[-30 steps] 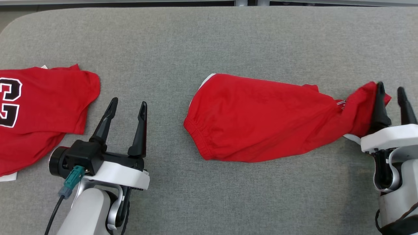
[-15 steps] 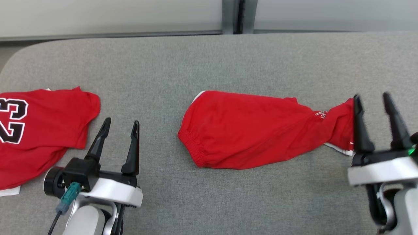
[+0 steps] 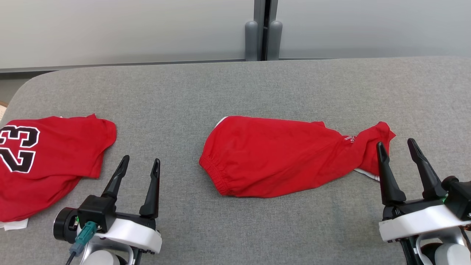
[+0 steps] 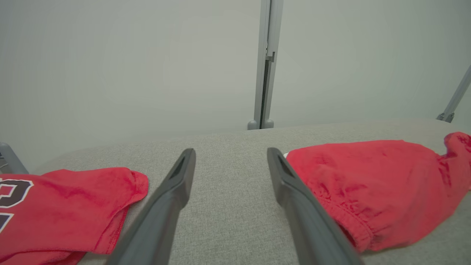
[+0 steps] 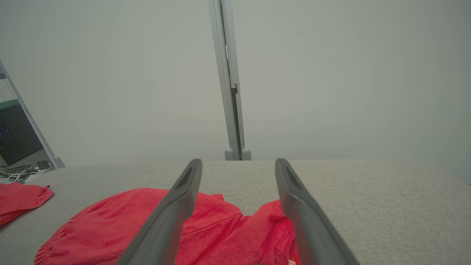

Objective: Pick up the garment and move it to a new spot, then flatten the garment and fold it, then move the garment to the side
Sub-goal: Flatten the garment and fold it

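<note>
Right gripper [image 3: 394, 142] had let go of the red garment [image 3: 272, 158] & backed to lower right, jaws spread, empty; cloth lay mid-frame, long axis left-to-right, its end just upper-left of that gripper, w/ spread left gripper [image 3: 141, 159] farther off.

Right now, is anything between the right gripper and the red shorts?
Nothing visible does. The right gripper, open, sits at the right end of the red shorts, with only the grey table around them. The red jersey lies far off on the table's left side.
</note>
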Controlling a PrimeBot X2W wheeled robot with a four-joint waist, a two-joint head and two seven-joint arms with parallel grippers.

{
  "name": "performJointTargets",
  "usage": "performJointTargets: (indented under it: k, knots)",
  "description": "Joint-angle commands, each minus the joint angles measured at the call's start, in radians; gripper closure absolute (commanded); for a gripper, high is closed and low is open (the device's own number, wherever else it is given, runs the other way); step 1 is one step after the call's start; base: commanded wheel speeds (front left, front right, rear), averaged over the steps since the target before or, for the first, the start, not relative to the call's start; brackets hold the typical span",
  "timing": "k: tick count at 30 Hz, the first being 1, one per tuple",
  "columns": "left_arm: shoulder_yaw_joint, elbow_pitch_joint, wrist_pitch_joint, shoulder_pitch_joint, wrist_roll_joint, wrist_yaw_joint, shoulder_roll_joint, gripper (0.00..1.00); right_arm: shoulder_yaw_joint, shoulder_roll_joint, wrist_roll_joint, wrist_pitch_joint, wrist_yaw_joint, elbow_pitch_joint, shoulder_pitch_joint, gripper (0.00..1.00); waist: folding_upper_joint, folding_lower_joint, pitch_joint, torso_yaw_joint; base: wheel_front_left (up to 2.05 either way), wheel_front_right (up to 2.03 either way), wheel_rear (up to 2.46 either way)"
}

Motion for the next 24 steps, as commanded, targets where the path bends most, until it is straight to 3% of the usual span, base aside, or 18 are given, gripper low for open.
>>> performJointTargets:
  k: [1, 8, 18, 24]
  knots:
    - [0.0, -0.006, 0.003, -0.001, -0.003, 0.005, 0.005, 0.0, -0.003, -0.001, -0.009, 0.006, 0.0, -0.005, 0.005, 0.0, 0.0, 0.0, -0.001, 0.0, 0.0, 0.0, 0.0]
    - [-0.013, -0.012, 0.004, -0.008, -0.007, -0.001, 0.001, 0.0, -0.006, 0.001, -0.005, 0.011, 0.0, -0.004, 0.003, 0.0, 0.0, 0.0, -0.003, 0.003, 0.0, 0.0, 0.0]
    - [-0.2, 0.07, 0.151, -0.049, -0.041, -0.137, -0.065, 0.0, 0.013, 0.011, 0.003, 0.015, 0.0, 0.001, -0.011, 0.0, 0.0, 0.0, 0.023, -0.002, 0.0, 0.0, 0.0]
    - [-0.23, 0.196, 0.173, -0.089, -0.096, -0.159, -0.102, 0.0, 0.024, 0.017, 0.01, 0.007, 0.0, 0.012, -0.021, 0.0, 0.0, 0.0, 0.039, -0.025, 0.0, 0.0, 0.0]
